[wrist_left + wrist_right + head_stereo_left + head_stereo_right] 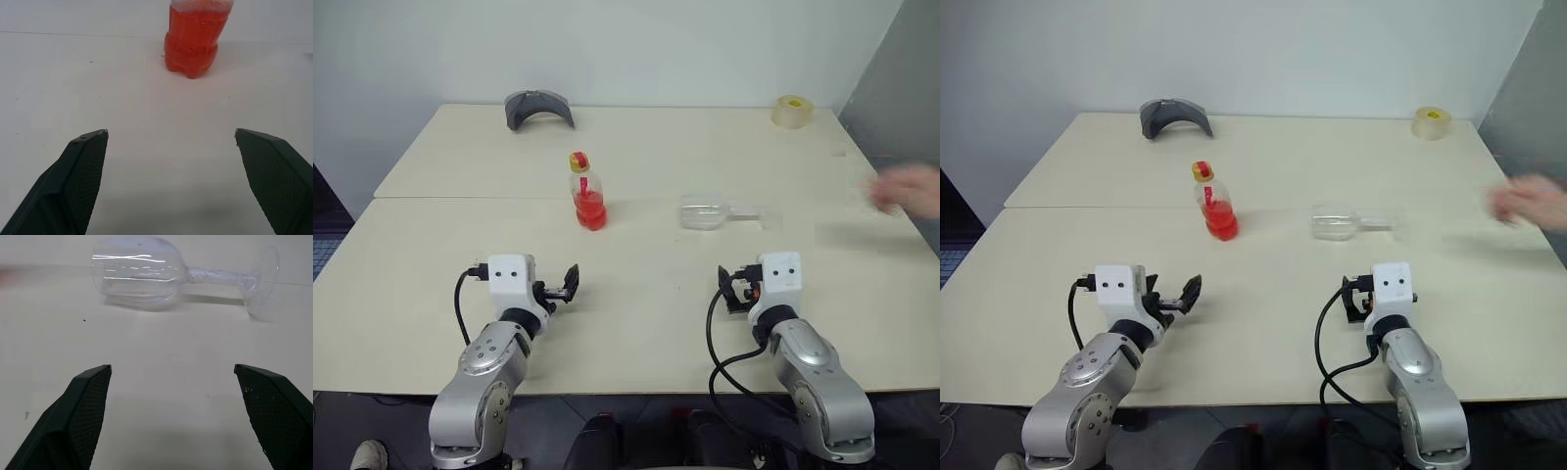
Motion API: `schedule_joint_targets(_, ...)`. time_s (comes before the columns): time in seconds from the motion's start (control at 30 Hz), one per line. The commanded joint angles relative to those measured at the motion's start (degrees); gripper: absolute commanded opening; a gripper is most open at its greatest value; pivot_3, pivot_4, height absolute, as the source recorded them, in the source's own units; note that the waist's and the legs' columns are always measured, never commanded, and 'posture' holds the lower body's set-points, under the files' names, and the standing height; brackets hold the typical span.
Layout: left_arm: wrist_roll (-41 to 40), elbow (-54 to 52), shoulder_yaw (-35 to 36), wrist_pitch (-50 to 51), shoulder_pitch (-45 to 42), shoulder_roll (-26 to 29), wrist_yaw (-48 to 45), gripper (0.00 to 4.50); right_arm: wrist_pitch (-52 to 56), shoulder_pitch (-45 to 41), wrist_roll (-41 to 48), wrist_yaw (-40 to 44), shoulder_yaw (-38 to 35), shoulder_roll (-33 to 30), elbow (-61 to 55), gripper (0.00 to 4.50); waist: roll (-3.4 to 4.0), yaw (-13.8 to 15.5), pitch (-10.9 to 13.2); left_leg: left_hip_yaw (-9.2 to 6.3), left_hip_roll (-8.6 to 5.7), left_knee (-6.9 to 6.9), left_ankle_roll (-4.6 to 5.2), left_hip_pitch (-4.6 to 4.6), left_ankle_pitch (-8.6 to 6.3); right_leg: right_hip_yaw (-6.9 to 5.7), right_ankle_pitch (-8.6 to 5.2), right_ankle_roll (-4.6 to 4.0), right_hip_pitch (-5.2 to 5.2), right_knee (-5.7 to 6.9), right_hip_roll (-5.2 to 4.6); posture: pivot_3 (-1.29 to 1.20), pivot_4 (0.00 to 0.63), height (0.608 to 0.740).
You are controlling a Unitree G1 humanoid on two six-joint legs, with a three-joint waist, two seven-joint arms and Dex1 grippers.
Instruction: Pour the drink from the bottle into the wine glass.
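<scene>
Left eye view shows the small clear plastic bottle (586, 192) upright a little above mid-frame on the smooth cream tabletop (636, 333), its rounded base holding translucent red drink (590, 210) under a yellow-and-red cap, label print too small to read. Right of it the clear wine glass (715, 211) lies on its side, round foot pointing right. Lower down, the left gripper (570, 285) and right gripper (734, 291) hover released, their black mesh-textured fingers (80, 166) spread and holding nothing; a person's blurred hand (911, 190) enters at the right edge.

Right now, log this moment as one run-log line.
small clear plastic bottle: upright, capped, red drink inside | clear stemmed wine glass: on its side | left gripper: open, empty | right gripper: open, empty
</scene>
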Motion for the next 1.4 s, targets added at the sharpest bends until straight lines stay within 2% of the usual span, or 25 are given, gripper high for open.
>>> schedule_joint_targets(0.03,1.6,-2.2,0.4,-1.1,-0.3,1.5,0.1,4.43,-0.4,-0.6,1.2,0.7,-2.5,-0.5,-3.3,4.3,0.0,0.0,0.0,0.0,0.0,0.0,0.0,0.0,0.0,0.0,0.0,0.0,0.0,0.0,0.0,0.0,0.15,0.74)
schedule_joint_targets(0.6,1.5,0.7,0.3,-4.0,-1.5,0.8,-1.5,4.43,-1.2,-2.6,4.8,5.5,-3.6,-4.1,-3.0,4.3,0.0,0.0,0.0,0.01,0.0,-0.05,0.0,0.02,0.0,0.0,0.0,0.0,0.0,-0.01,0.0,0.0,0.15,0.74)
schedule_joint_targets(0.7,2.2,4.0,-0.3,-5.6,-4.2,1.2,-2.1,4.43,-3.2,-4.7,8.8,11.1,-4.7,-6.2,-2.4,4.3,0.0,0.0,0.0,0.01,0.0,-0.04,0.01,0.02,0.0,0.0,0.0,0.0,0.0,0.0,0.0,0.0,0.15,0.74)
schedule_joint_targets(0.93,3.8,16.5,-1.5,-12.0,-13.2,2.2,-5.6,4.43,-7.7,-12.0,20.6,30.9,-5.7,-17.5,1.7,4.3,0.0,0.0,0.0,0.0,-0.02,-0.07,0.02,0.03,0.0,-0.05,0.01,-0.01,0.05,-0.1,0.03,0.0,0.15,0.74)
schedule_joint_targets(1.1,5.0,23.5,-2.3,-17.1,-18.1,2.6,-7.7,4.43,-9.9,-15.6,25.3,40.5,-4.2,-23.0,3.8,4.3,-0.03,0.1,0.1,-0.01,0.01,-0.09,0.04,0.02,-0.01,-0.05,0.02,-0.02,0.05,-0.13,0.02,0.0,0.15,0.74)
schedule_joint_targets(1.2,6.3,26.7,-2.8,-20.1,-20.2,2.3,-7.6,4.43,-11.7,-17.3,24.9,42.4,-3.0,-24.3,6.3,4.3,-0.04,0.1,0.1,-0.02,0.01,-0.06,0.04,0.02,0.0,-0.07,0.03,-0.01,0.06,-0.11,0.02,0.0,0.15,0.74)
schedule_joint_targets(1.4,8.0,32.3,-4.0,-25.2,-22.8,1.1,-7.7,4.43,-13.8,-20.0,23.6,40.7,-2.2,-23.7,10.8,4.3,-0.04,0.3,0.1,-0.01,0.0,-0.03,0.01,-0.01,0.01,-0.05,0.03,-0.02,0.05,-0.11,-0.01,0.0,0.15,0.74)
